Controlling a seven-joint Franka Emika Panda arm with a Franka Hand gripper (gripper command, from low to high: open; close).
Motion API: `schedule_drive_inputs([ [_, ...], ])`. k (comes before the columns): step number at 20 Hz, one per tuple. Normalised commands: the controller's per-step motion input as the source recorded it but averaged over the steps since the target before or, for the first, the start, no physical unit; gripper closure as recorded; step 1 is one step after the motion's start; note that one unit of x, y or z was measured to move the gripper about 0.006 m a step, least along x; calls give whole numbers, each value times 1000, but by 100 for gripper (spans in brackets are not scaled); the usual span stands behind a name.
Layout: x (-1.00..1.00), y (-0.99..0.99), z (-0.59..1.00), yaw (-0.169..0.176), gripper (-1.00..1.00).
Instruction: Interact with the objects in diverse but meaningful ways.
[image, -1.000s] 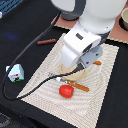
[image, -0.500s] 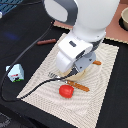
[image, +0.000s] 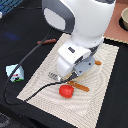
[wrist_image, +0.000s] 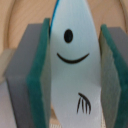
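In the wrist view a white oblong piece (wrist_image: 72, 45) with a drawn smiling face fills the gap of my gripper (wrist_image: 72, 75). Both green pads (wrist_image: 39, 75) press against its sides, so the gripper is shut on it. In the exterior view the arm's wrist (image: 75, 62) hangs low over the striped placemat (image: 42, 75) and hides the gripper and the piece. A red tomato (image: 66, 90) lies on the mat just in front of the wrist. A dark brown stick (image: 47, 41) lies off the mat's far corner. A small white carton (image: 15, 73) stands at the exterior view's left.
A fork (image: 54, 76) and a wooden-handled knife (image: 80, 86) lie on the mat under the wrist. A black cable (image: 20, 95) runs across the dark table to the arm. A cream bowl (image: 123, 17) stands on a reddish-brown placemat at the far right.
The arm has shifted only slightly over the mat. The tomato, carton and brown stick have not moved.
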Motion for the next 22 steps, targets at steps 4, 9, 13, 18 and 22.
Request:
schedule_drive_inputs([
  [4,-203,136,-20,0,-100],
  [9,-430,201,167,31,-100],
  [13,-765,206,159,57,-100],
  [18,-987,43,3,56,-100],
  [22,-1000,-5,0,23,-100],
])
